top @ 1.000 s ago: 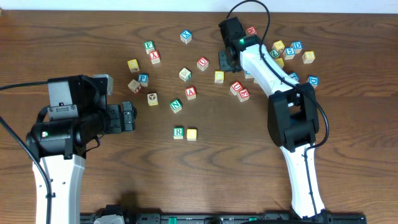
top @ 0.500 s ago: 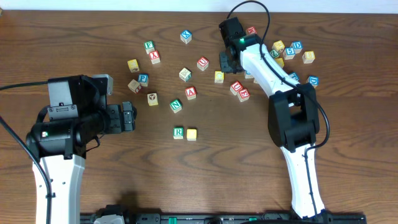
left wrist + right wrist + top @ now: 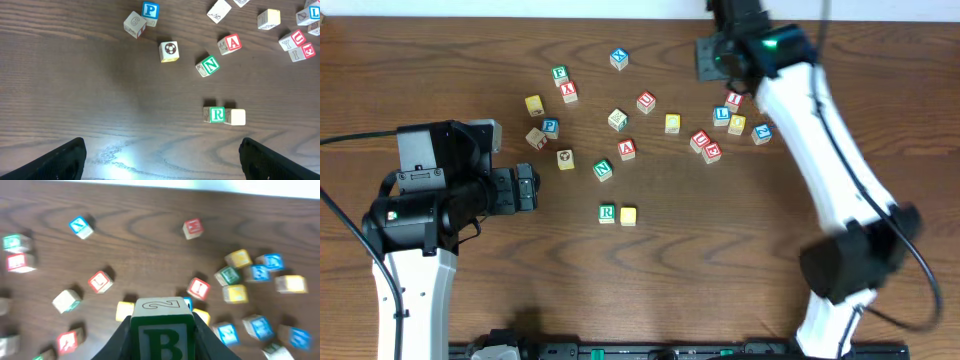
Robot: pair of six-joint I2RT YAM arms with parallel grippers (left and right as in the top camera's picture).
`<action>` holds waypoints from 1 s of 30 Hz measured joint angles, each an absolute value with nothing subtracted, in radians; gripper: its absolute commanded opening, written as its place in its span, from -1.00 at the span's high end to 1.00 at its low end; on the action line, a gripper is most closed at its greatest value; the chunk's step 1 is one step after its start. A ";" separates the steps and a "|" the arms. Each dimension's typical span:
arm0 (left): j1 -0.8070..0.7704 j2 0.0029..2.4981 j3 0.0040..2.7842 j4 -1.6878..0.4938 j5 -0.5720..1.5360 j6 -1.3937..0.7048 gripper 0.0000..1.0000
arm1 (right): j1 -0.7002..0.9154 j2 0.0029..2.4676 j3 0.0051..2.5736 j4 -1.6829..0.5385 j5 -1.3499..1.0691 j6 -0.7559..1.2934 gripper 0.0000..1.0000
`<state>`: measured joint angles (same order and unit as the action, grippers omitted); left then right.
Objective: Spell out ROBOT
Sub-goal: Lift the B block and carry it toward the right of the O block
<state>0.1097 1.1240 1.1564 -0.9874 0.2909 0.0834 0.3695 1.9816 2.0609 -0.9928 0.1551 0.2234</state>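
Note:
A green R cube (image 3: 607, 213) lies on the table with a pale yellow cube (image 3: 628, 215) touching its right side. In the left wrist view, the R cube (image 3: 216, 114) and the yellow cube (image 3: 235, 117) lie ahead and to the right. My left gripper (image 3: 525, 188) hangs open over bare wood to their left, with nothing between its fingertips (image 3: 65, 160). My right gripper (image 3: 710, 58) is raised near the table's far edge. It is shut on a green B cube (image 3: 162, 335), which has a 2 on its top face and fills the gap between the jaws.
Loose letter cubes lie scattered across the far half: a green N (image 3: 603, 170), a red A (image 3: 627, 149), a blue P (image 3: 550, 126), a blue X (image 3: 619, 58) and a cluster (image 3: 720, 125) under the right arm. A white wall edge (image 3: 250, 187) borders the table.
The right arm has risen and shifted a little to the right, carrying the B cube, and now looms larger overhead. The left arm has not moved.

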 measured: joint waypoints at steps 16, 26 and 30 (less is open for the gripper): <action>0.110 1.124 1.156 -0.988 0.291 0.083 -0.92 | 0.396 1.801 2.047 -1.491 0.157 0.452 0.91; 0.110 1.124 1.156 -0.987 0.291 0.083 -0.92 | 0.562 1.801 1.699 -1.279 0.152 0.538 0.95; 0.110 1.124 1.156 -0.988 0.291 0.083 -0.92 | 0.634 1.802 1.555 -1.174 0.146 0.581 0.97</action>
